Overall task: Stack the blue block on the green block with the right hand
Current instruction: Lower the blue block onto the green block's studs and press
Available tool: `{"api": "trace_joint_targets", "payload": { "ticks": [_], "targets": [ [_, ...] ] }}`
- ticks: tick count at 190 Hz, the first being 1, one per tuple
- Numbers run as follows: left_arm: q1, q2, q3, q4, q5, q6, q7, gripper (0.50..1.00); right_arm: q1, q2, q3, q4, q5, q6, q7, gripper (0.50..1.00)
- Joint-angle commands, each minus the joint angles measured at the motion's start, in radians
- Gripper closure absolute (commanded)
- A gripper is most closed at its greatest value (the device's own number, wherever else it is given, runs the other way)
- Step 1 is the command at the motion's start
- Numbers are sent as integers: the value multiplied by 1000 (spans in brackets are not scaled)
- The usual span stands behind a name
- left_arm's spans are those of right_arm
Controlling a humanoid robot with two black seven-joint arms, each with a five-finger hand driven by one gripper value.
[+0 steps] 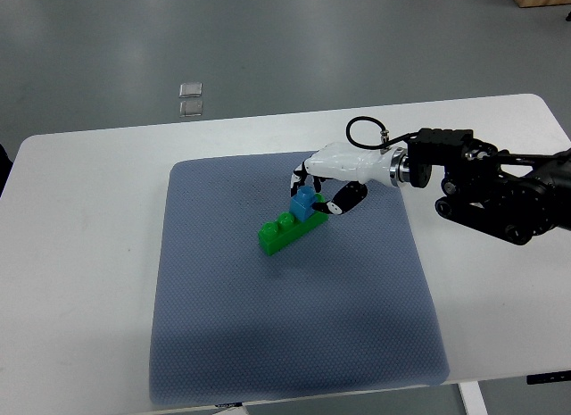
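Fingers [314,185] curled close about the blue block [306,203], black-and-white segments showing on either side of it, the grip narrow and closed on that block.

Going left to right:

- Two small clear squares [191,98] on the grey floor beyond the far edge of the table, one just behind the other, well apart from everything else.
- White table [80,254], bare along its left side.
- Blue-grey mat [285,326] spread over the middle of the table, roughly square, slightly skewed.
- Green block [287,231] on the mat, in its upper half. Long and narrow, round studs on top. Long axis on a diagonal: near-left end toward the robot's side, far-right end up toward the hand.
- Blue block seated on the green one just short of its far-right end, touching it, studs up. Much shorter, close to square, so hard to tell its own long axis. Two green studs left uncovered at the near-left end.
- Right hand [335,178], white shell, reaching in from the right over the mat, palm toward the blocks.
- Black cable looped above the wrist [401,168].
- Black right arm [500,196] stretched across the right side of the table to the picture's right edge.
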Motion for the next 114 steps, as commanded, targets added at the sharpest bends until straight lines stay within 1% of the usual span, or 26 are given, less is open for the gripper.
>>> {"api": "trace_joint_targets", "payload": {
  "ticks": [1, 67, 77, 114],
  "targets": [
    [0, 0, 0, 1, 0, 0, 0, 500, -6, 3, -1, 0, -10, -2, 0, 985],
    [0, 0, 0, 1, 0, 0, 0, 500, -6, 12, -27, -9, -24, -19, -2, 989],
    [0, 0, 0, -1, 0, 0, 0, 500, -8, 21, -30, -12, -24, -21, -15, 991],
    [0, 0, 0, 1, 0, 0, 0, 500, -8, 26, -30, -14, -24, -21, -18, 991]
  ]
}}
